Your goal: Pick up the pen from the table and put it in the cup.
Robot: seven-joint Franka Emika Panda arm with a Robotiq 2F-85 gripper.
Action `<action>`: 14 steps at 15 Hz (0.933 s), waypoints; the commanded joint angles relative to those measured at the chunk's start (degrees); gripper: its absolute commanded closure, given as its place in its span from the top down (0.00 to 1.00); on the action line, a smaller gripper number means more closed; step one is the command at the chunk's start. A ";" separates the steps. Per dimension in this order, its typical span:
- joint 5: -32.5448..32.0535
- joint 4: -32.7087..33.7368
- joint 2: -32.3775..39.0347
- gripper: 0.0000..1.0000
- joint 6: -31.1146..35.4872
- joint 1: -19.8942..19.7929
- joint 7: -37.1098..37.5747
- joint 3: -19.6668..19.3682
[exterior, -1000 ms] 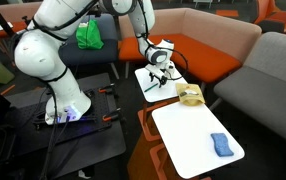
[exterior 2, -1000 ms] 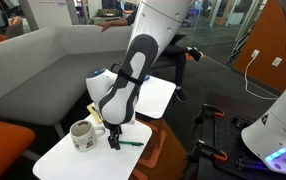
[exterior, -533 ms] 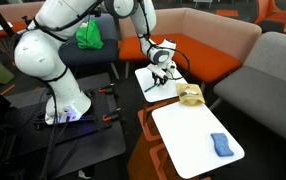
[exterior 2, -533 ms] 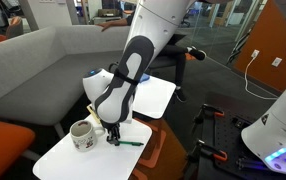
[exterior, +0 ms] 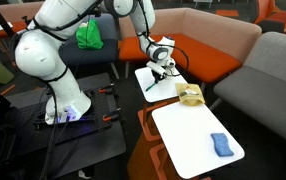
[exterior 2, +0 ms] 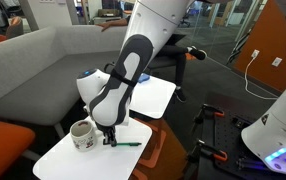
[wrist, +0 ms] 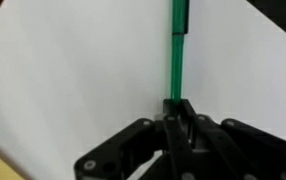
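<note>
A green pen (wrist: 176,50) lies flat on the small white table (wrist: 63,80). In the wrist view my gripper (wrist: 176,108) is shut on one end of it, and the rest of the pen runs straight away from the jaws. In an exterior view the gripper (exterior 2: 109,138) reaches down to the tabletop, with the pen (exterior 2: 129,143) sticking out to its right. The cup (exterior 2: 81,133), a patterned mug, stands upright just left of the gripper. From the opposite side the gripper (exterior: 159,72) hides the cup.
A second white table (exterior: 188,135) carries a blue cloth (exterior: 220,144), and a tan bag (exterior: 190,95) sits between the two tables. Orange and grey sofas (exterior: 218,45) surround them. The robot base (exterior: 63,105) stands on a black table nearby.
The jaws have gone from open to shut around the pen's end. The wrist has dropped slightly toward the table; the pen and the cup stay in place.
</note>
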 commanded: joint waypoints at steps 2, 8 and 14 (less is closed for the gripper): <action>-0.93 -4.60 -4.48 0.03 5.57 -1.18 -1.10 1.02; -5.31 -19.13 -15.95 0.03 16.09 -9.25 -16.51 6.41; -2.81 -26.12 -19.57 0.03 24.61 -21.29 -28.08 16.84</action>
